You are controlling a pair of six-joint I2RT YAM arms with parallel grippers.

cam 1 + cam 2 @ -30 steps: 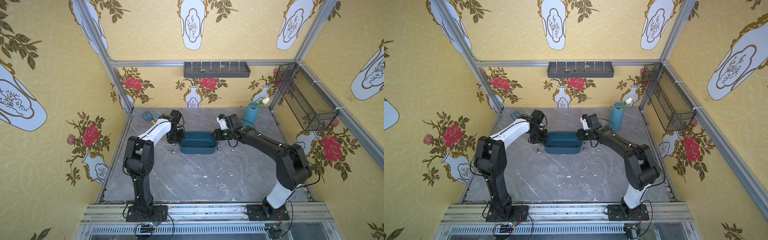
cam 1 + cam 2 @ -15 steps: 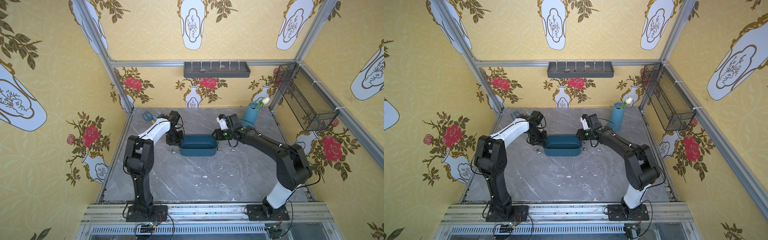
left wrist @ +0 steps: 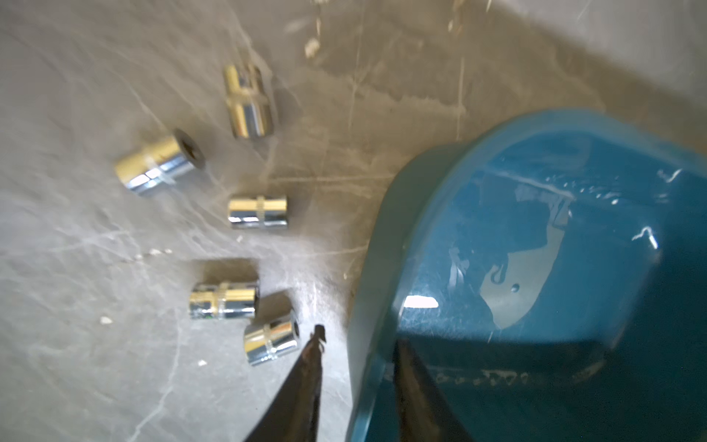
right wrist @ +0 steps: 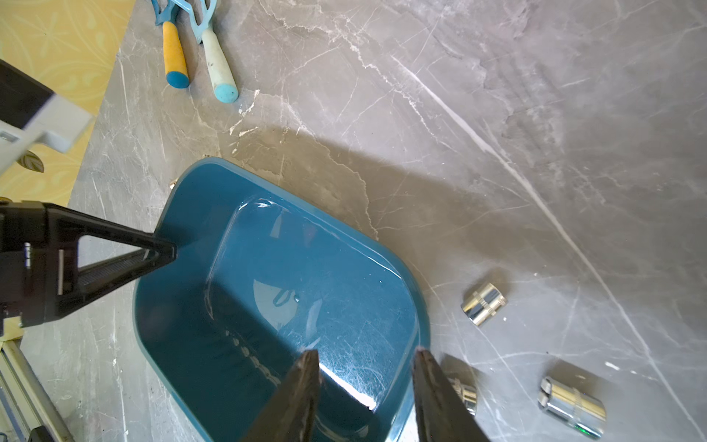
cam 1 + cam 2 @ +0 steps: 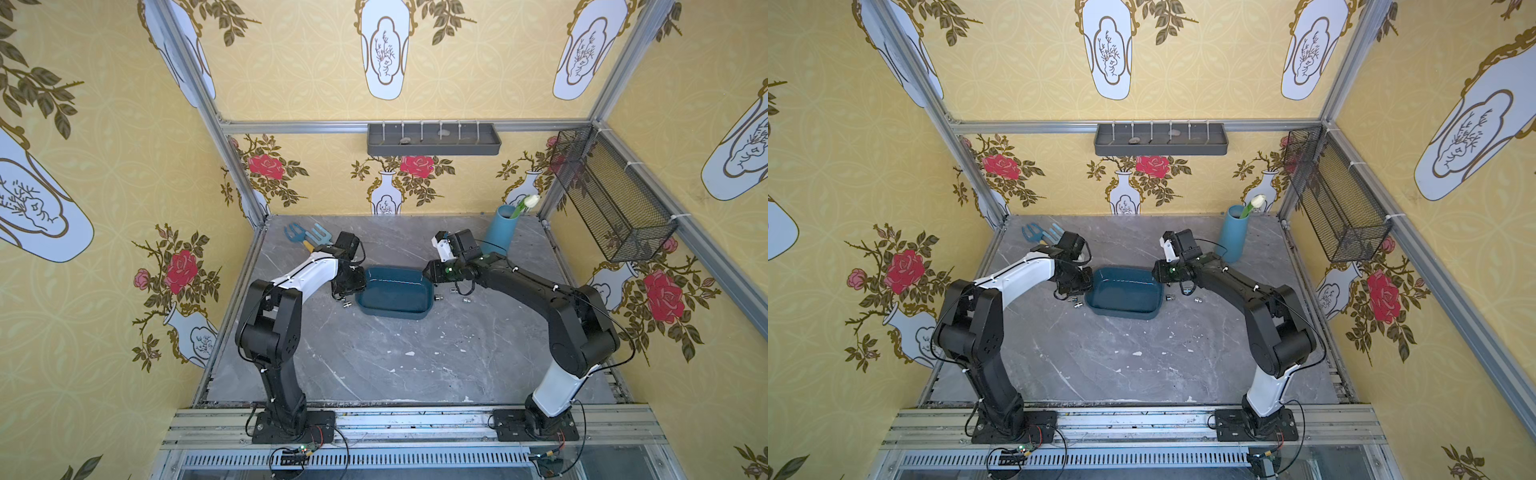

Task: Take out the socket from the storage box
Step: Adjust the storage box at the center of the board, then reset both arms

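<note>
Left wrist view: storage box (image 3: 535, 268) empty, left gripper (image 3: 358, 336) released astride its rim; right gripper (image 4: 365, 350) likewise parted. Both top views show chrome sockets (image 5: 347, 304) on the marble (image 5: 395, 361) at its 9 and 3 o'clock. Probably hard, slick, roll-prone: pinch across the barrel.

I see yellow wallpaper (image 5: 291, 62) with red roses and white vases on every wall. Shiny metal bars (image 5: 291, 126) run along the corners. The table top (image 5: 395, 361) is grey stone with white lines. A long grey tray (image 5: 432, 148) hangs on the back wall. A black wire basket (image 5: 615, 203) hangs on a side wall. The light is bright.
</note>
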